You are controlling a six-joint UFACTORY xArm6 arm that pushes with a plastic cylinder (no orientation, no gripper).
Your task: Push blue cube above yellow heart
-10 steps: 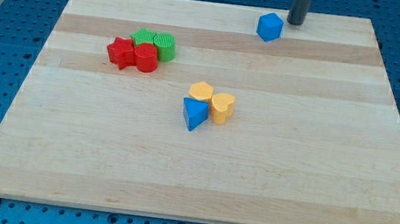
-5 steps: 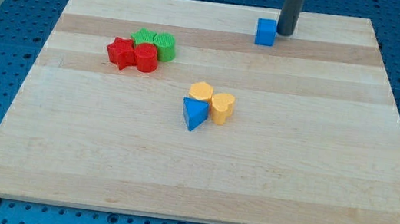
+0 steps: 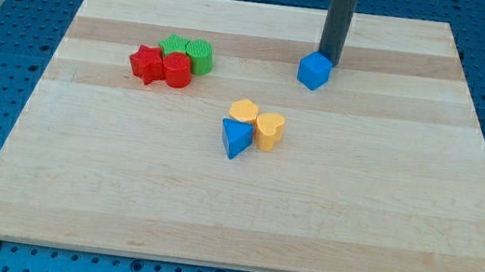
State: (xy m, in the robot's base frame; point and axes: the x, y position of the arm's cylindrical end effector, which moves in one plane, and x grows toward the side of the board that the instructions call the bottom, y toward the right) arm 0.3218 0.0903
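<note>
Tabletop point(image 3: 241, 220), light wood board, lower half of frame bare. Centre of frame: blue triangular block point(image 3: 235, 139) touching yellow heart point(image 3: 269, 131) on its right, with a second yellow block point(image 3: 244, 111), rounded, shape unclear, just behind both. Left and further up: red star point(image 3: 145, 63) and red cylinder point(image 3: 177, 70) side by side, green block point(image 3: 173, 45) and green cylinder point(image 3: 200, 56) right behind them, all four packed together. Upper centre-right: blue cube point(image 3: 315, 71), apart from the yellow heart, up and slightly right of it. My tip point(image 3: 329, 63) sits against the cube's upper right side, touching or nearly so, rod rising out of the frame top. No fingers on this rig, just a bare rod, so nothing to call apart or together. Step in hand looks like the push itself: cube being driven down-left toward the heart cluster. Cube is roughly above the heart already but offset to the right and with a gap. Next move probably calls for a short push leftward and a bit down, stopping before the cube knocks the yellow blocks.
</note>
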